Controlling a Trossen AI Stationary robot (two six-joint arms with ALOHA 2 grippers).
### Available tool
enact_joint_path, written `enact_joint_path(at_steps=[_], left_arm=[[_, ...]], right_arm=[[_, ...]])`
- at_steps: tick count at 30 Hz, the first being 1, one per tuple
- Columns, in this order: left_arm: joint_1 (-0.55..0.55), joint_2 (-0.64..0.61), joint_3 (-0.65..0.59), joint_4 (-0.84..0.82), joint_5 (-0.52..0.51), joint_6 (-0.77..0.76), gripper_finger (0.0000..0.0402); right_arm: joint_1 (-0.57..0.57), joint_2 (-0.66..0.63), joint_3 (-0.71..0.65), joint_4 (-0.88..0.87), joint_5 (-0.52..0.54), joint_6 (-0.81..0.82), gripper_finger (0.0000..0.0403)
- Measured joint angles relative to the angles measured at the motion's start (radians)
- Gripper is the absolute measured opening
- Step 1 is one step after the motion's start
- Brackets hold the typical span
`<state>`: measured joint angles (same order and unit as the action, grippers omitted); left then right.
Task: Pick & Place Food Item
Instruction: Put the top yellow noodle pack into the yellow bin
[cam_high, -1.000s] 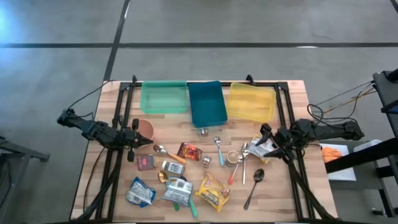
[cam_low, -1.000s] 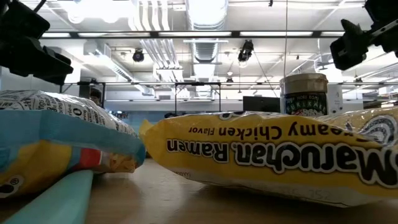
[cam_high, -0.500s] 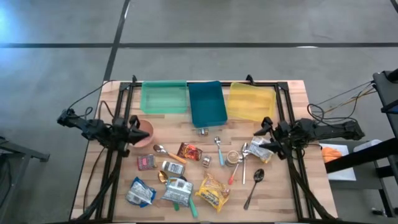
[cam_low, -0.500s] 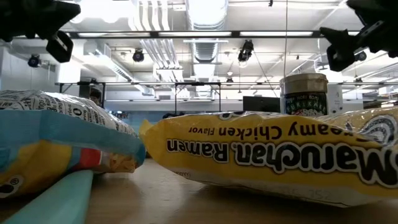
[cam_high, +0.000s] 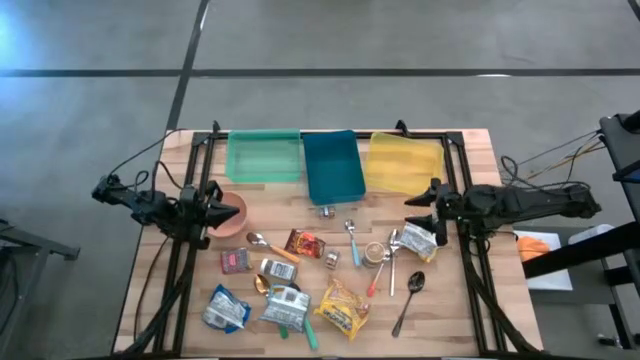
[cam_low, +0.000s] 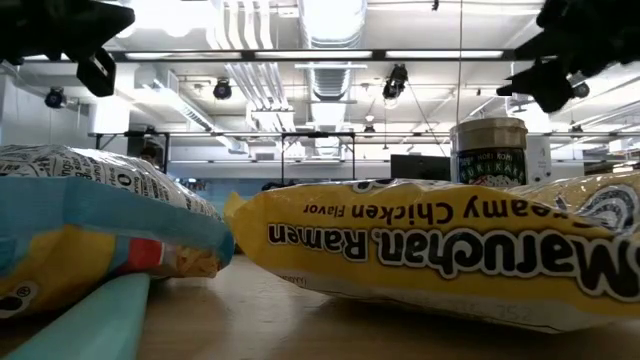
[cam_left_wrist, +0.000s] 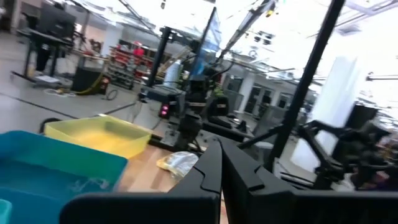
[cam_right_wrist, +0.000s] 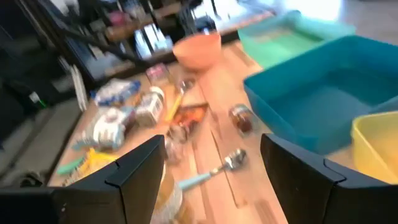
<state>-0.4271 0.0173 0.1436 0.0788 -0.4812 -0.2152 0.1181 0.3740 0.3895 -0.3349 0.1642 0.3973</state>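
Note:
Food items lie scattered on the near half of the wooden table: a yellow ramen packet (cam_high: 343, 307) (cam_low: 440, 245), snack bags (cam_high: 225, 308) (cam_high: 285, 305), a red packet (cam_high: 305, 243), a jar (cam_high: 375, 253) and a silvery packet (cam_high: 418, 240). My right gripper (cam_high: 420, 200) (cam_right_wrist: 214, 174) hovers open above the table's right side, just beyond the silvery packet, with nothing between its fingers. At the table's left side my left gripper (cam_high: 215, 207) (cam_left_wrist: 221, 168) is shut and empty, held about level beside an orange bowl (cam_high: 234, 212).
Three bins stand in a row along the far edge: green (cam_high: 264, 157), teal (cam_high: 333, 165) and yellow (cam_high: 404, 163). Several spoons (cam_high: 409, 298), a small can (cam_high: 277, 270) and other small packets lie among the food. Bare wood shows at the near right corner.
My right gripper has drawn toward the far edge, away from the silvery packet, which stays put. My left gripper has lifted and tipped up from slanting down to about level, still shut.

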Motion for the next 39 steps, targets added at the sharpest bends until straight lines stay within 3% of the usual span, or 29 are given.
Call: enact_joint_path(at_steps=[7, 14, 25, 33, 39], left_arm=[[0.0, 0.0, -0.002, -0.004, -0.007, 0.009, 0.0002], [0.0, 0.0, -0.002, -0.006, -0.009, 0.029, 0.0002], [0.0, 0.0, 0.0, -0.009, -0.125, 0.036, 0.0002], [0.0, 0.0, 0.0, -0.011, -0.129, 0.036, 0.0002], [0.0, 0.0, 0.0, -0.011, -0.141, 0.048, 0.0002]], right_arm=[[0.002, 0.275, 0.275, -0.44, 0.003, 0.122, 0.0263], [0.059, 0.513, 0.397, -0.756, -0.013, 0.25, 0.0263], [0.251, 0.768, 0.407, -0.784, -0.035, 0.356, 0.0263], [0.459, 0.987, 0.481, -0.795, -0.003, 0.358, 0.026], [0.567, 1.169, 0.604, -0.899, 0.098, 0.429, 0.0205]])
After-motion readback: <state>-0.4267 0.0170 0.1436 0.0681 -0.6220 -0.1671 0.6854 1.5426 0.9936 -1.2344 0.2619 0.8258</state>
